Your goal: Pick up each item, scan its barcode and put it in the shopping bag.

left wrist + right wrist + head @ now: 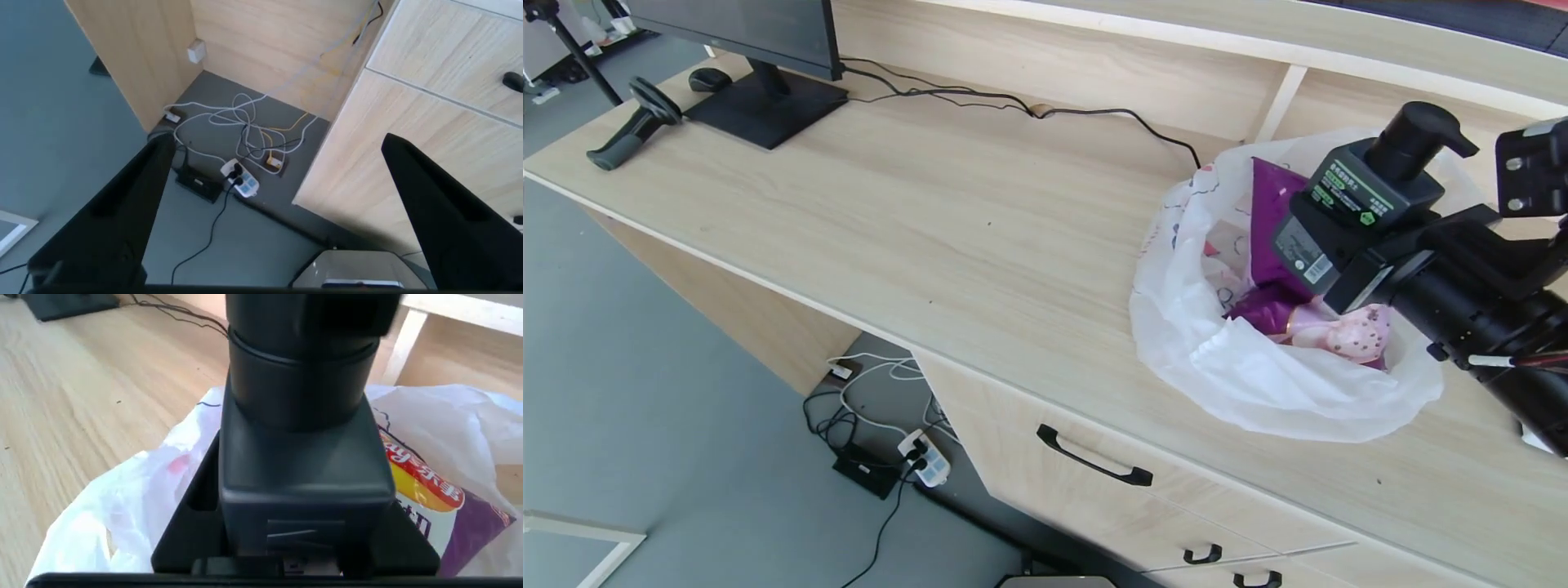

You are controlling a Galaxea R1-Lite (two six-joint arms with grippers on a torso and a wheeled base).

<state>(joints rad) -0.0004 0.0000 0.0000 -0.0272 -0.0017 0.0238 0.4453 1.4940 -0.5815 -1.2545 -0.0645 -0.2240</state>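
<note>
1. Right gripper [1409, 249]: clamped on the black pump bottle [1372, 196]. The jaws press on opposite sides of the bottle body, as the right wrist view confirms. The bottle is tilted, pump head up and away from the robot, with a barcode label on its lower face.

2. Bottle position: in the air directly over the mouth of the white shopping bag [1258, 384], not resting on the contents.

3. Shopping bag: stands open on the wooden counter [931, 229], toward its right end. It contains a purple snack packet [1270, 212] upright against the far wall and a pink spotted item [1347, 331] (probably a soft pouch; the view is too partial to be sure) at the near side.

4. Barcode scanner [633, 122]: lies on the counter's far left corner, well apart from the bag, beside the monitor [760, 33] and a mouse [709, 79].

5. Left gripper [278, 139]: jaws spread wide, nothing between them. It is held back in front of the desk, pointing toward a power strip [241, 180] and loose cables on the floor, near the drawer fronts [441, 49].
</note>
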